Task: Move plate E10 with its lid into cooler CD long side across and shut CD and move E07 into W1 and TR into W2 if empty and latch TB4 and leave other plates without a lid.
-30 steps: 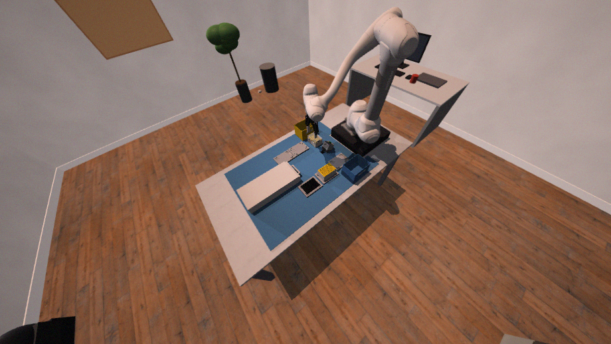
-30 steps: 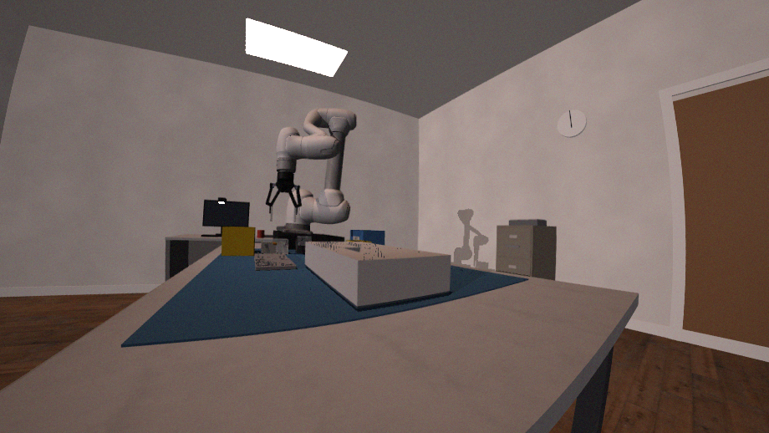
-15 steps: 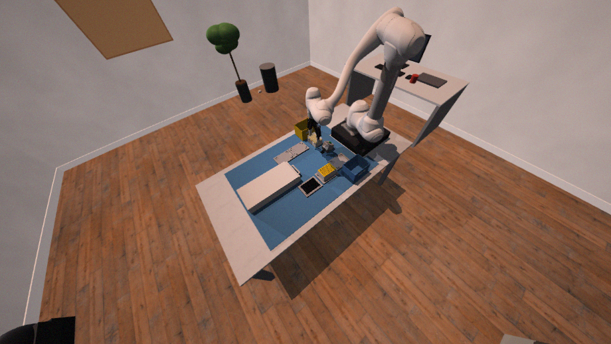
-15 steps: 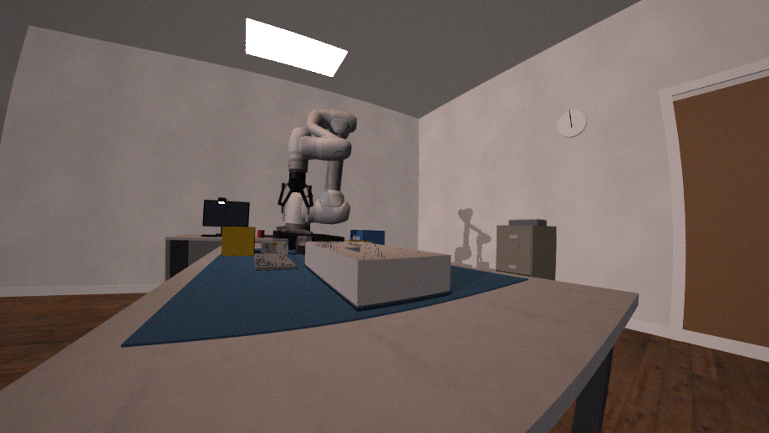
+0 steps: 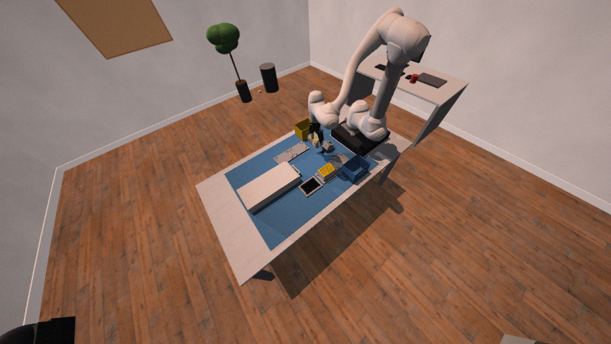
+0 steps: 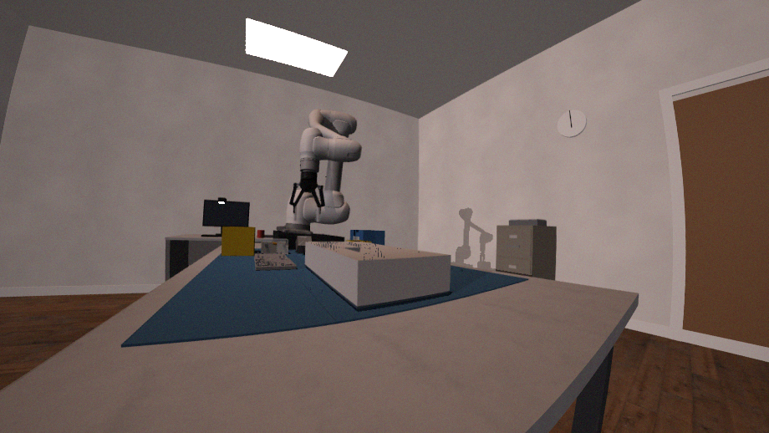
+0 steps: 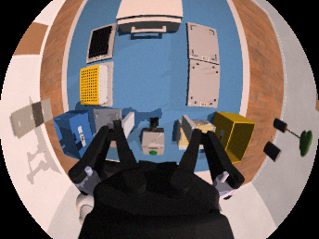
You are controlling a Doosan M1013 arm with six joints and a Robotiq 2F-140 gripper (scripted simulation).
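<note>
A plain-walled room with a plank floor holds a grey bench covered by a blue mat; the white cooler CD stands at the far end of the mat, well ahead of the claw, and appears shut.

The gripper hangs above the mat at the arm's end of the bench, fingers spread wide and pointing down; nothing is between them.

Directly beneath the claw sits the small grey DONE unit with its green key; just beside it, under one finger, is the tip box TB4; the yellow bin W1 is next outward on that side; the blue bin W2 lies beyond the opposite finger.

Step in hand, by judgement: moving away from TB4, towards the blue bin's side.

Handling of TB4:
- likely a light, rigid plastic box with a hinged lid; it may slide on the mat or tip under an off-centre load;
- do not grasp it; press the lid's front edge straight down with one fingertip, lightly;
- which edge is the front cannot be told from these views; whether the lid is already down is unclear.
</note>
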